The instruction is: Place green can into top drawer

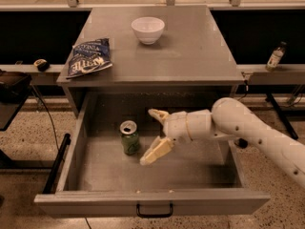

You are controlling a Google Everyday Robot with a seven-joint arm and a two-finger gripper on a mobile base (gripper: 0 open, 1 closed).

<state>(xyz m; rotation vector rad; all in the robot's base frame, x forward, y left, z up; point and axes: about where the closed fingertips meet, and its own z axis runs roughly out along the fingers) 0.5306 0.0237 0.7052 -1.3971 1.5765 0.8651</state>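
Grey speckled flooring is seen around the top drawer (200,163), which is pulled wide open in the single camera view, its small black handle (155,210) at the centre of the plain front panel. The green can (129,138) is stood upright on the drawer floor, in the left half of the drawer, its silver top with the pull tab turned upward. The gripper (151,136) is held inside the drawer near its middle, just to the right of the can, reached in from the drawer's right side on a white arm (248,128). Its two pale fingers (156,150) are spread wide apart and nothing is pinched between them; the can is not touched by them. Above the drawer, on the cabinet top (200,51), a white bowl (148,29) is set towards the back, and a blue chip bag (89,57) is laid over the drawer's left corner.
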